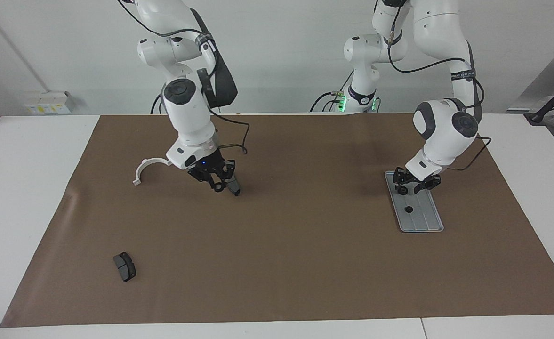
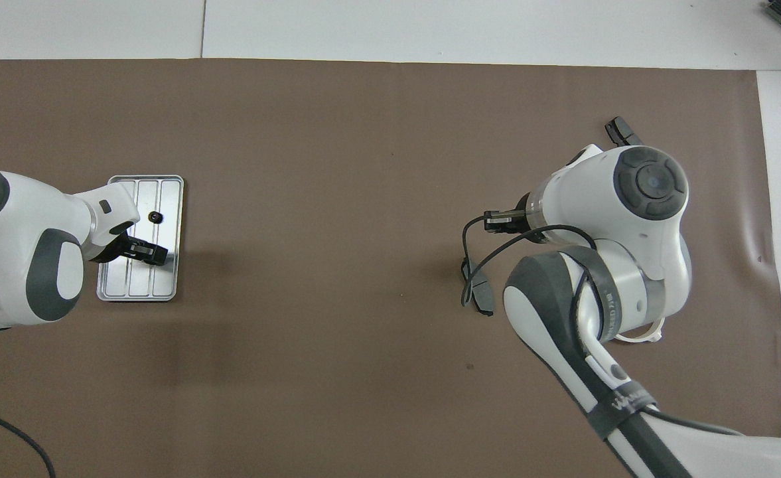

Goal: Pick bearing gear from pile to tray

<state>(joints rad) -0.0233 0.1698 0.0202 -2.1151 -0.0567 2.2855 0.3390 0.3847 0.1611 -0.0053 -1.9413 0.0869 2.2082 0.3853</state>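
A tiny black bearing gear (image 1: 407,208) (image 2: 155,216) lies in the silver ridged tray (image 1: 425,219) (image 2: 139,279) at the left arm's end of the mat. My left gripper (image 1: 417,184) (image 2: 156,253) hangs open over the tray's end nearer the robots, apart from the gear. What shows of the pile is a white half-ring bracket (image 1: 146,167) (image 2: 639,338) and two dark brake pads. My right gripper (image 1: 220,187) (image 2: 491,219) is partly open, high over the pad (image 1: 234,188) (image 2: 482,299) beside the bracket. It does not touch the pad.
The second brake pad (image 1: 124,266) (image 2: 621,130) lies farther from the robots at the right arm's end, partly covered by the right arm in the overhead view. A brown mat (image 1: 305,263) covers the white table.
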